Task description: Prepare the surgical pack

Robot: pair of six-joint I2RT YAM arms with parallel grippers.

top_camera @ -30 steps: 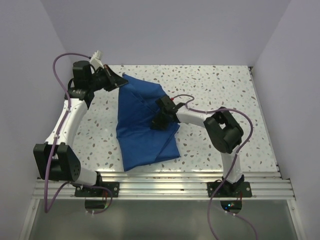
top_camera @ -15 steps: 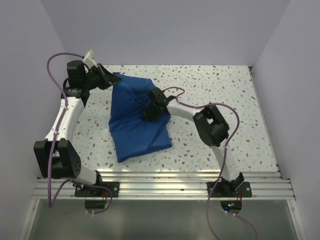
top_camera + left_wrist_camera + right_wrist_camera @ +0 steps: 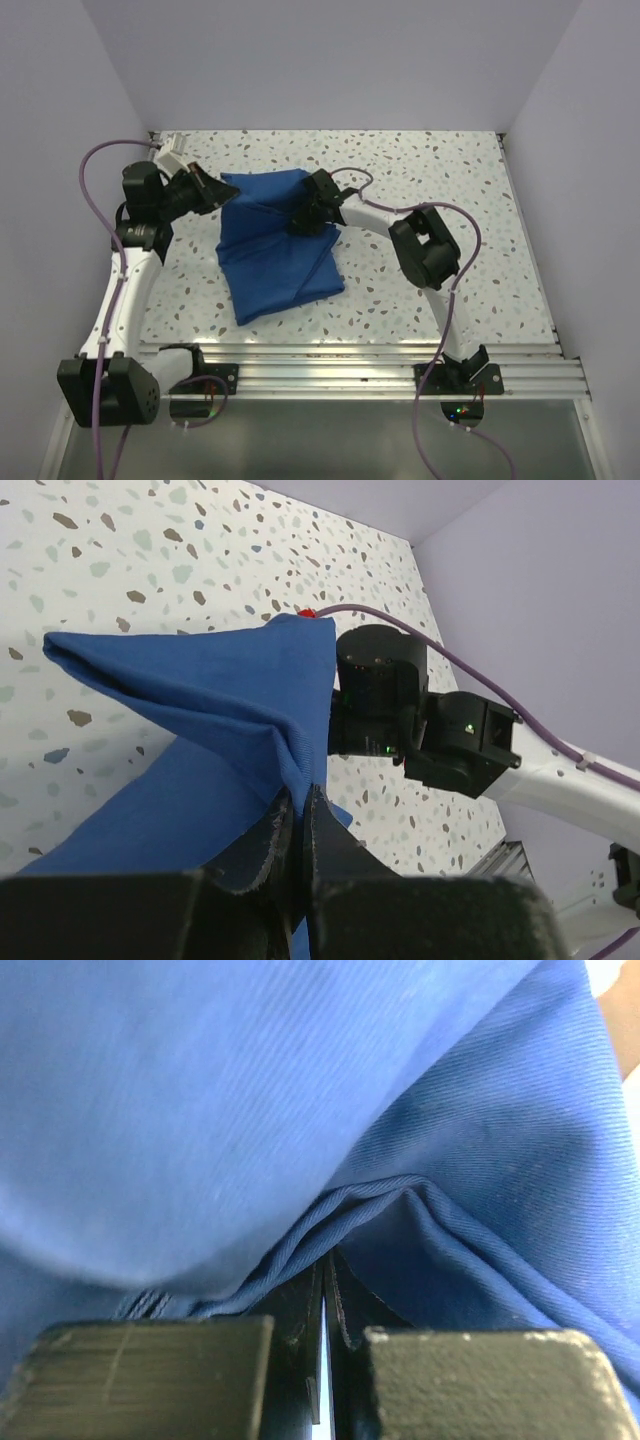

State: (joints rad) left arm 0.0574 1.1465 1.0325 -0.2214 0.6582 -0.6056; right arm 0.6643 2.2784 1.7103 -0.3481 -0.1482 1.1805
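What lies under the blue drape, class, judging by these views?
Only the speckled table shows around the blue drape. Its folds, pinched by the left gripper and right gripper, hide anything beneath; no tray or instruments are visible.

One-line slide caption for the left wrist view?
Left gripper pinches a raised fold of the blue drape above the speckled table, right arm at the fold's far end.

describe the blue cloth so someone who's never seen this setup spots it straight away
On the speckled table, look left of centre. The blue drape lies there in loose folds, its raised far edge pinched at one end by the left gripper and at the other by the right gripper. It is the only cloth and the only solid blue thing on the table.
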